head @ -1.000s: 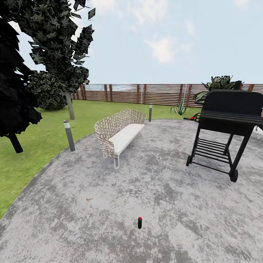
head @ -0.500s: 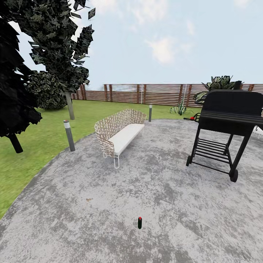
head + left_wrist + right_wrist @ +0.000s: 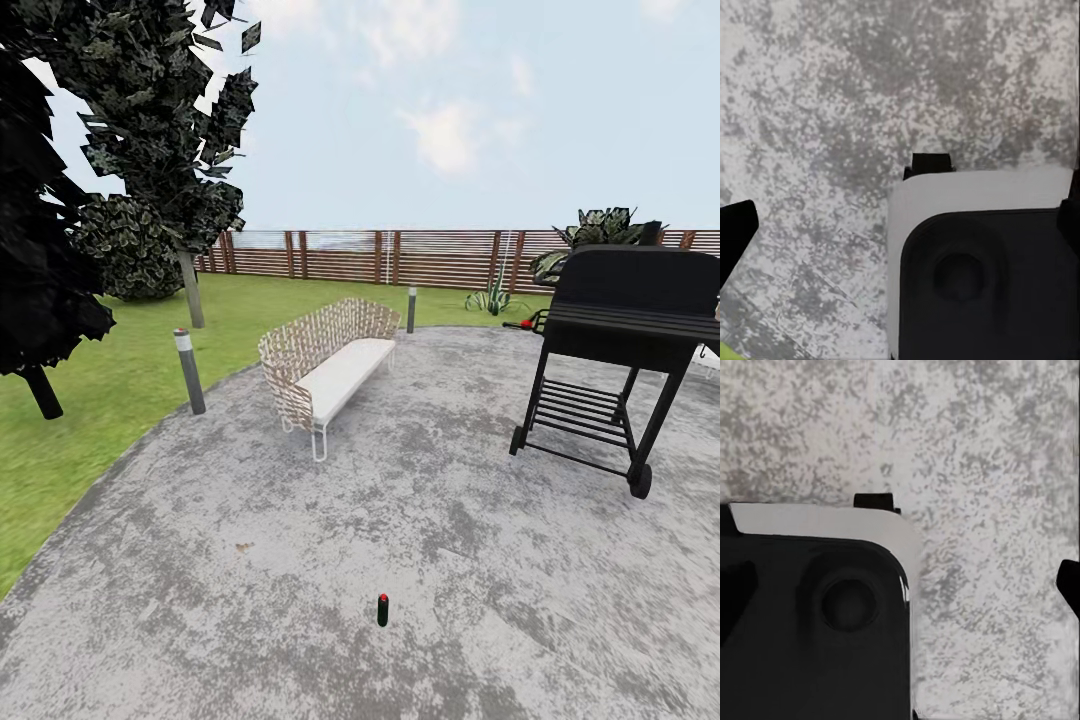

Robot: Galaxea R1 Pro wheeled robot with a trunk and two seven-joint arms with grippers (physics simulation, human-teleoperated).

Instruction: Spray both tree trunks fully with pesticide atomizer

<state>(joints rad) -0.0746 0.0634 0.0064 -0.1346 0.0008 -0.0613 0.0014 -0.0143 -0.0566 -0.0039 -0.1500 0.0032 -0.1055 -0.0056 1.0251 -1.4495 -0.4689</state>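
No change showing across head view: tiny dark green-black red-topped atomizer bottle (image 3: 382,609) standing at same spot on grey mottled concrete paving (image 3: 250,560); camera not shifting; nothing moving.

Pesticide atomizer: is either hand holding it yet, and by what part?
No. The pesticide atomizer stands alone on the concrete floor, no hand on it.

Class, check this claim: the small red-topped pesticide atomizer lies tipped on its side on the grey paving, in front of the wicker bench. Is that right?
Not quite. In the head view the pesticide atomizer stands upright on the paving, red top uppermost. It is indeed in front of the wicker bench.
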